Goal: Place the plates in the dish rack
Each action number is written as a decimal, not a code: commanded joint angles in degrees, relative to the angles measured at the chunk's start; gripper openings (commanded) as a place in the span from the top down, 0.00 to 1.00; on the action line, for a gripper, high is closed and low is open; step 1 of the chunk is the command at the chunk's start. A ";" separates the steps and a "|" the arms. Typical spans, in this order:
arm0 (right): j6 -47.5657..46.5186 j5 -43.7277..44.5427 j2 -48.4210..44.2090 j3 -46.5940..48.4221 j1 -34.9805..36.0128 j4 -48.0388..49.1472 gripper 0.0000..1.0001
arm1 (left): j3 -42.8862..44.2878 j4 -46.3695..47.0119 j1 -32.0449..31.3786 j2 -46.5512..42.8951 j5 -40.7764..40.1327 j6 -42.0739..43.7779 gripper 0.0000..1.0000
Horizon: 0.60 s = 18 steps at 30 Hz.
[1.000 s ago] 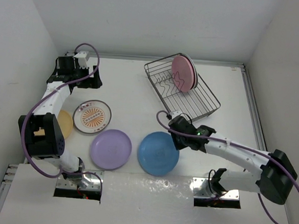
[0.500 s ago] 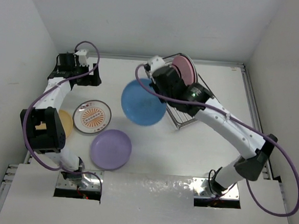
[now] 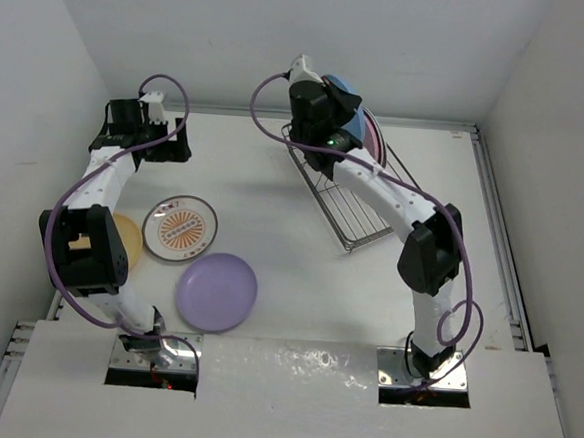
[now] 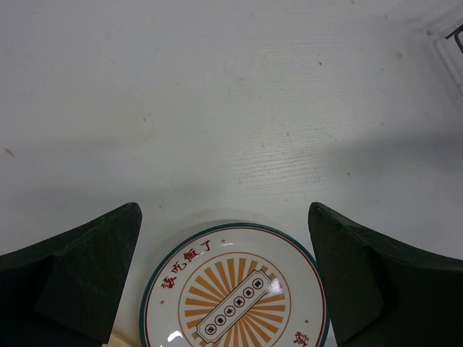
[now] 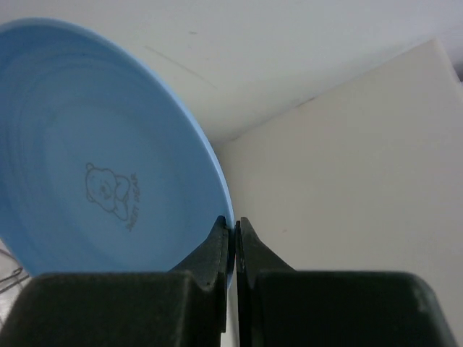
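As viewed overhead, shows right gripper (image 5: 233,230) clamped on blue plate (image 5: 108,144) above dish rack (image 3: 357,219), beside racked pink plate (image 3: 375,138); left gripper (image 4: 223,213) spread empty, aimed toward sunburst plate (image 4: 233,289), 1 of 3 unloaded, with purple plate (image 3: 217,291), yellow-orange plate (image 3: 128,240).

White table (image 3: 264,192) fills the scene; white walls (image 3: 285,38) close its left, far and right sides; a pale rail (image 3: 498,238) lines its right edge.
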 commanded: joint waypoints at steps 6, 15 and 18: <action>-28.21 9.96 0.95 -10.60 0.72 41.76 1.00 | 1.20 1.14 0.83 0.26 -0.48 0.86 0.04; -29.10 8.03 2.71 -16.58 0.37 45.73 1.00 | 0.41 0.96 0.84 0.09 -0.30 1.65 0.03; -28.92 7.68 3.23 -17.99 -0.24 46.43 1.00 | 0.32 0.96 0.84 0.00 -0.39 2.09 0.03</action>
